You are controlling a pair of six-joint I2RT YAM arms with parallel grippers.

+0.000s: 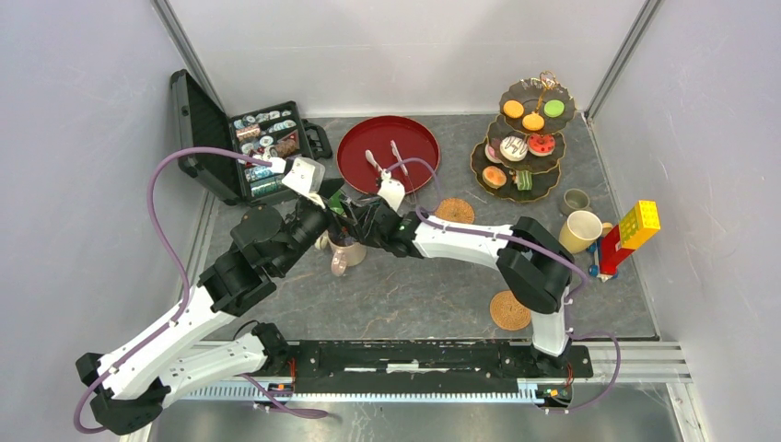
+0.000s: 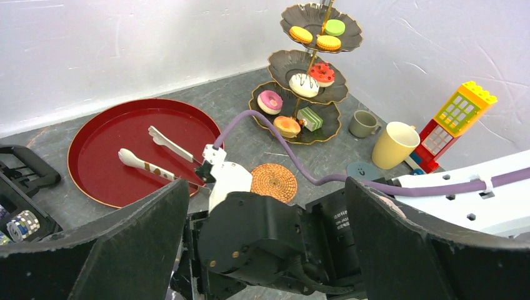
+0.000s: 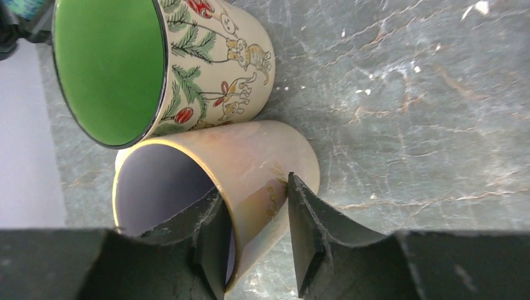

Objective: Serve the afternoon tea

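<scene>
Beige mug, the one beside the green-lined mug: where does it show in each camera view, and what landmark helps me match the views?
Top external: beige mug left of centre, just below where the two arms' wrists meet.
Left wrist: not in it.
Right wrist: beige mug lower centre, its wall between the fingers of the right end effector.
Shared landmark: the grey marbled tabletop.

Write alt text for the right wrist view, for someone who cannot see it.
Two dark fingers straddle the wall of a beige mug, one inside and one outside. A green-lined mug painted with cats and pine sprigs sits close beside it on a grey marbled table.
</scene>
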